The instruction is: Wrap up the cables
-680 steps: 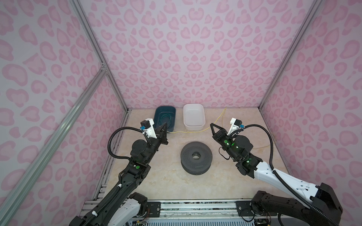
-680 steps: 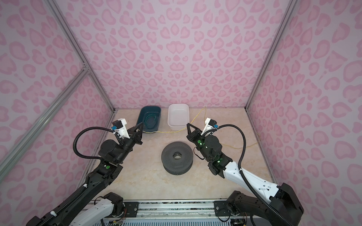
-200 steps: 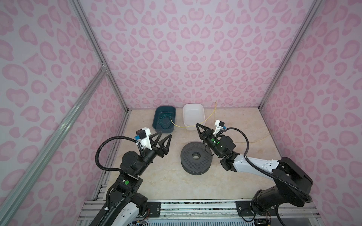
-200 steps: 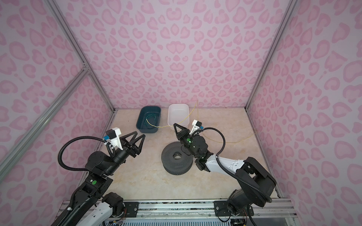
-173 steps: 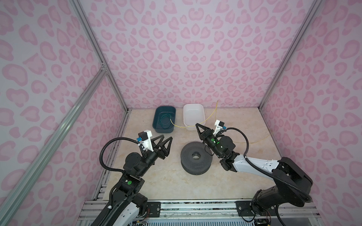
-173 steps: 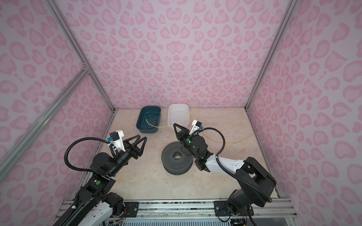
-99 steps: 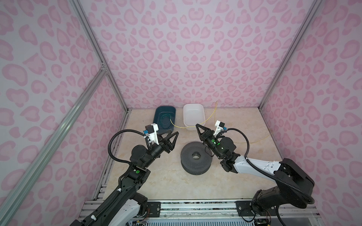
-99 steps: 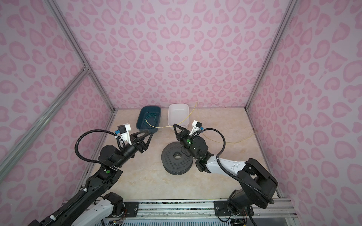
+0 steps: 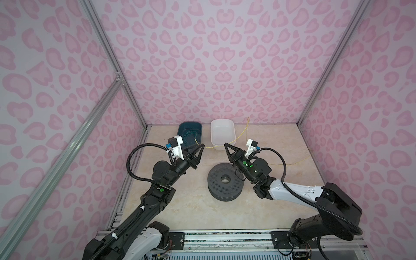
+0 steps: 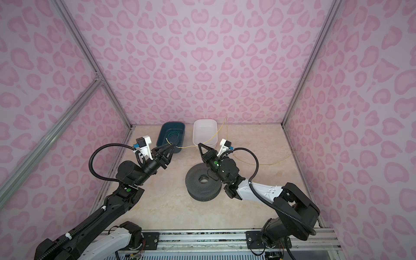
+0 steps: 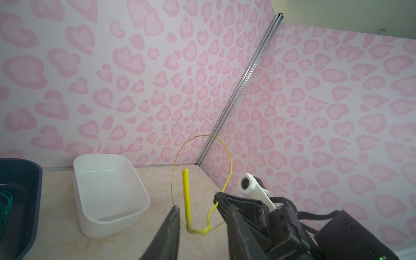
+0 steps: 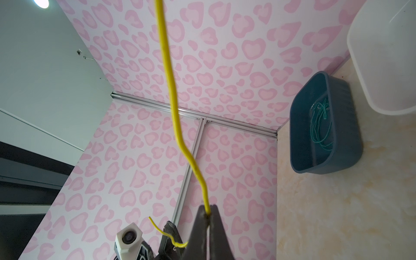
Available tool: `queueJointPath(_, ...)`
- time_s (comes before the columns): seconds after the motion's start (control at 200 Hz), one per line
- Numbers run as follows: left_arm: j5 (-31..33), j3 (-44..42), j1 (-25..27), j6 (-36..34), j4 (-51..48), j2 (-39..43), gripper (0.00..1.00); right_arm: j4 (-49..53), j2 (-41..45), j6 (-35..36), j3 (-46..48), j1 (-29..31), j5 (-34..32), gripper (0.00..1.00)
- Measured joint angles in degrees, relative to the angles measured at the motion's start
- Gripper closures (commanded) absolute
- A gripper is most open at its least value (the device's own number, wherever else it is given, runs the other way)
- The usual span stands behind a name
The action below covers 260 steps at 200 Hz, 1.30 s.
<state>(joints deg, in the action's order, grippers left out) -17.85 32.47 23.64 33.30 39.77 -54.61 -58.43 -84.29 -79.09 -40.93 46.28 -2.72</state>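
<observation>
The right pincer (image 12: 208, 208) is fully closed on the yellow wire (image 12: 172, 101). It nips the wire a little way from its end, so a short tail is left free beyond the tips. It holds that stretch up off the table (image 9: 180, 202), which reads as an offer: the tail hangs in the air where the other arm can get round it.

The left pincer (image 9: 202, 145) has its tips right at that tail, pointing toward the right one. In the left wrist view both fingers show, one on either side of the wire's stub end. There is a gap and no finger pressed against it, so the jaws stand partly open and grip nothing yet.

Outward from the grip, in both top views the wire rises in a tall loop near the white tub (image 9: 222, 132). It then drops and trails loosely across the table toward the right wall. That slack is, I judge, the length to be wound.

The dark perforated reel (image 9: 215, 182) sits between the two arms, and the right arm reaches over its edge. Both arms can reach it, so it is probably the core for the wrapping. A blue tub (image 9: 182, 131) beside the white one holds a coiled green wire (image 12: 312, 129).
</observation>
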Motion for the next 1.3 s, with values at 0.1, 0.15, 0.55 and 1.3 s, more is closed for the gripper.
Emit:
queueJointPath(0.1, 0.37, 0.28, -0.07, -0.22, 0.07, -0.24, 0.89, -0.04, -0.09, -0.02, 0.0, 0.37, 0.0, 1.0)
queueJointPath(0.15, 0.55, 0.28, -0.13, -0.28, 0.13, -0.24, 0.94, -0.17, -0.31, -0.04, 0.0, 0.61, 0.0, 1.0)
queueJointPath(0.55, 3.91, 1.42, -0.15, -2.16, -3.45, 1.51, 0.96, 2.32, 0.59, 1.42, 0.74, 0.46, 3.85, 0.55)
queueJointPath(1.3, 1.07, 9.9, -0.37, -7.87, -19.41, -2.34, 0.96, 55.69, 43.95, 17.7, 17.27, -0.63, -11.76, 0.56)
